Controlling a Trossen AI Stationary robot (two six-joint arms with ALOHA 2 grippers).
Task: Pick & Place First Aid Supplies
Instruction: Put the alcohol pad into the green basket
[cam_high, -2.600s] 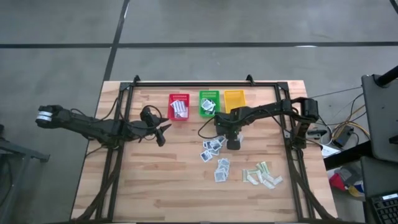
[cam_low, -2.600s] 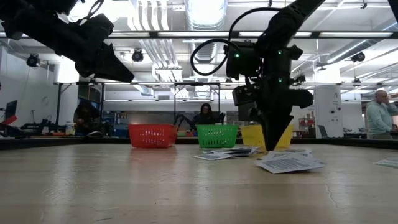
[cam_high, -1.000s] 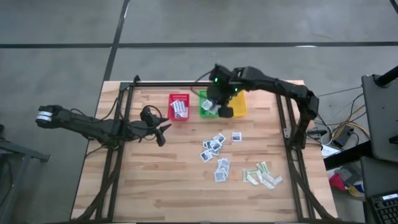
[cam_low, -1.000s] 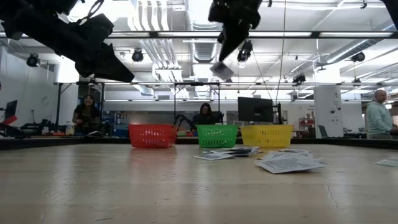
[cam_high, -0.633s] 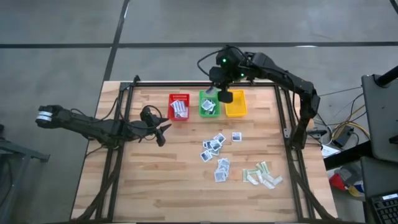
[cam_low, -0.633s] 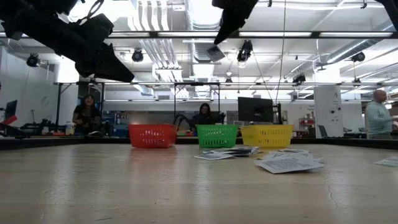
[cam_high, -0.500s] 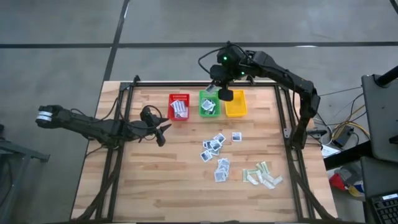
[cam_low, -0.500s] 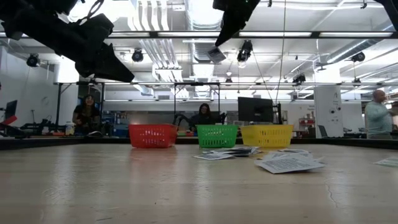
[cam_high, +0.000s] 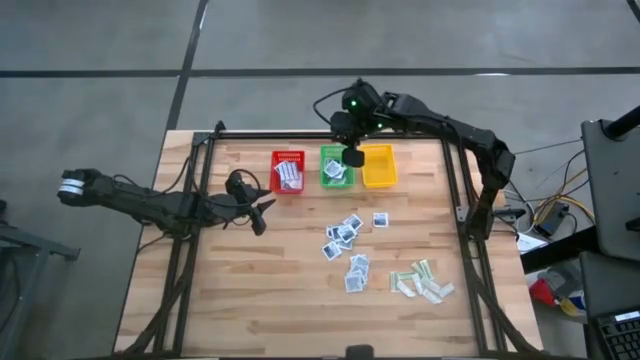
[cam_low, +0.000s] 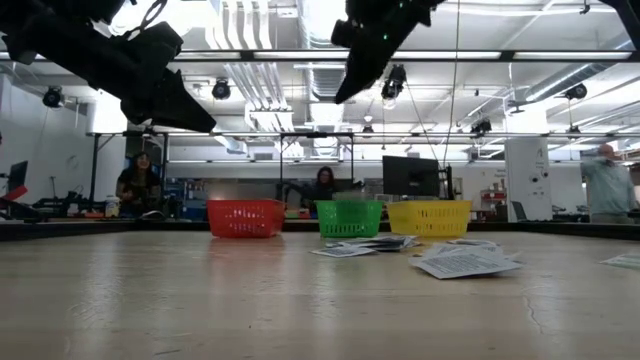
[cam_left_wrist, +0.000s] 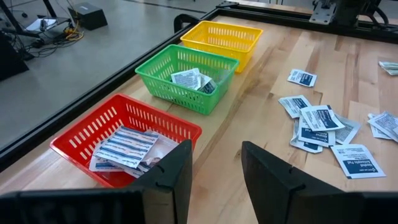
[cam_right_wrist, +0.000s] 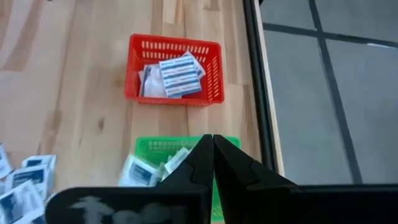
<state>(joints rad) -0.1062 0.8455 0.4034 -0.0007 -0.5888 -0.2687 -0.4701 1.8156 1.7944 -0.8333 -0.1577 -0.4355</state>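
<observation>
1. The right gripper (cam_high: 352, 157) is raised high above the back of the table, over the green basket (cam_high: 335, 166), near the side that faces the yellow basket (cam_high: 377, 164).
2. In the right wrist view its two dark fingers (cam_right_wrist: 198, 163) are pressed together, tip to tip, and no packet shows between them.
3. In the low view the right gripper (cam_low: 345, 92) hangs far above the row of baskets, with its tip pointing down.
4. The left gripper (cam_high: 262, 214) waits some way above the left part of the table, well apart from all the packets. Its fingers (cam_left_wrist: 178, 167) are spread, with bare wood between them.
5. The red basket (cam_left_wrist: 127, 143) holds oblong white packets with blue stripes (cam_left_wrist: 124, 146), lying flat on each other.
6. The green basket holds several small square white-blue packets (cam_left_wrist: 193, 79); they lie in a loose heap.
7. The yellow basket stands beside the green one at the right end of the row. I cannot see any packet in it.
8. More square white-blue packets (cam_high: 344, 232) lie scattered on the wood in the middle of the table, in front of the baskets. One single square packet (cam_high: 380, 219) lies a little to the right of this group.
9. Another small heap of square packets (cam_high: 356, 272) lies nearer to the front edge.
10. The pale green-beige strips (cam_high: 422, 281) lie together at the front right of the table, just beside that heap.
</observation>
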